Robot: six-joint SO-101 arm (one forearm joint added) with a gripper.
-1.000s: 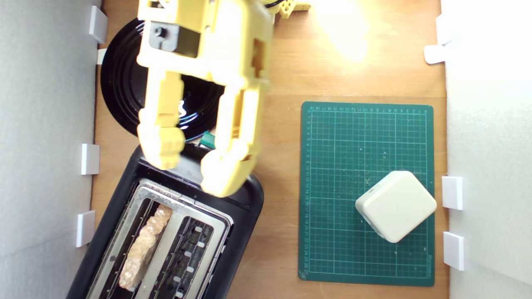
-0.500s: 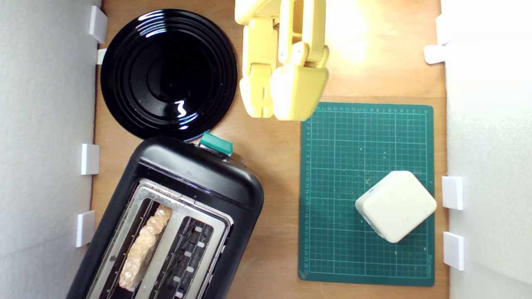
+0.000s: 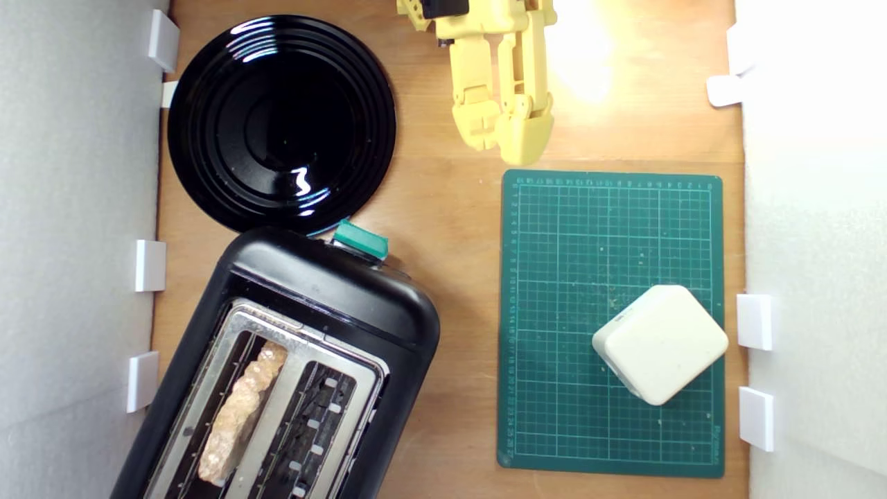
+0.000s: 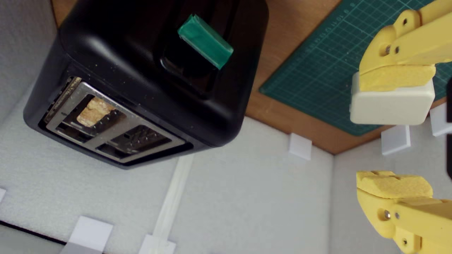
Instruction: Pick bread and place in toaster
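**End effector empty, bread in the toaster slot**

Yellow and empty, the end effector (image 3: 504,138) sits at the far top of the exterior view, over bare wood just above the upper edge of the green cutting mat (image 3: 610,326). From that view its fingers look nearly together, but my wrist view shows a clear gap between the two pads (image 4: 395,185), with nothing held between them. I read it as partly open.

I see the bread (image 3: 242,409) standing on edge inside the toaster (image 3: 326,291), in the slot nearer the exterior view's left. Its pale, bumpy top shows between the silver rails. The other slot holds only its wire guides. My wrist view also catches a bit of the bread (image 4: 93,109) through the metal top plate.

The toaster lies at an angle on the surface (image 3: 450,208), its green lever (image 3: 360,240) pointing toward the black plate (image 3: 280,121), which almost touches it. A cream rounded block (image 3: 658,344) rests on the mat, at its right edge in the exterior view, well apart from the end effector.
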